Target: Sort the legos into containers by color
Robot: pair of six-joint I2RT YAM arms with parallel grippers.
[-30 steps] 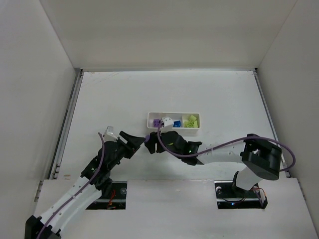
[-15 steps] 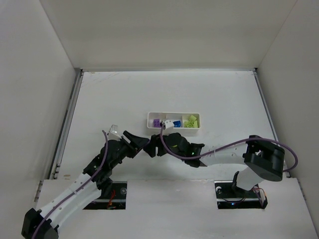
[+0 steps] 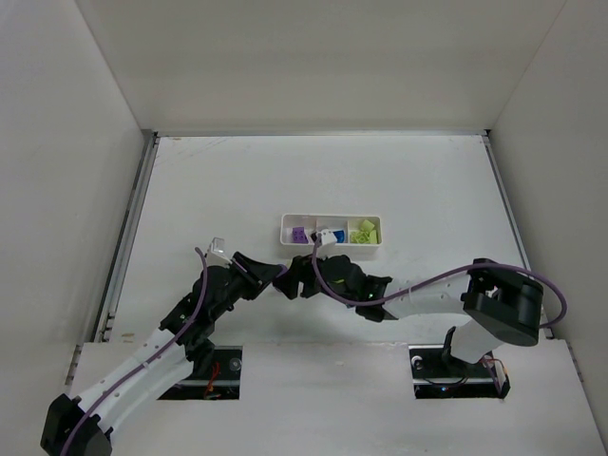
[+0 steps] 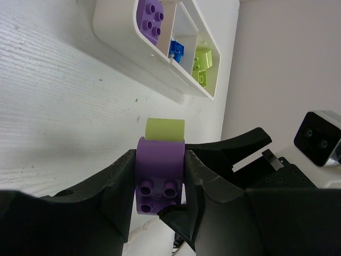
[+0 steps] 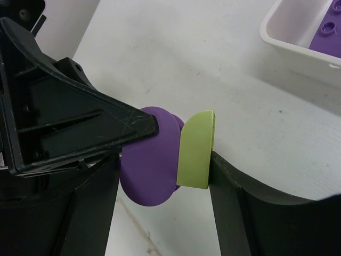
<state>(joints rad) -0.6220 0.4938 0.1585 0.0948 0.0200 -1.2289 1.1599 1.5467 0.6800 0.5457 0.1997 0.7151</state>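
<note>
My left gripper (image 3: 274, 276) (image 4: 160, 160) is shut on a rounded purple piece (image 4: 160, 176). A yellow-green block (image 4: 165, 128) is stuck to its far end. My right gripper (image 3: 291, 277) (image 5: 164, 160) meets it in mid-air. Its jaws span the joined pair, one finger on the yellow-green block (image 5: 196, 149), the other beside the purple piece (image 5: 149, 162). The white tray (image 3: 331, 244) lies just beyond. It holds a purple piece (image 3: 299, 234) on the left, blue bricks (image 3: 332, 233) in the middle and yellow-green blocks (image 3: 362, 231) on the right.
White walls enclose the table on three sides. The tray also shows in the left wrist view (image 4: 114, 37) and its corner shows in the right wrist view (image 5: 290, 40). The right arm's purple cable (image 3: 446, 274) loops over the table.
The left gripper has just closed on the joined pieces held by the right gripper. They have shifted slightly, with the right wrist swinging a little to the right.
</note>
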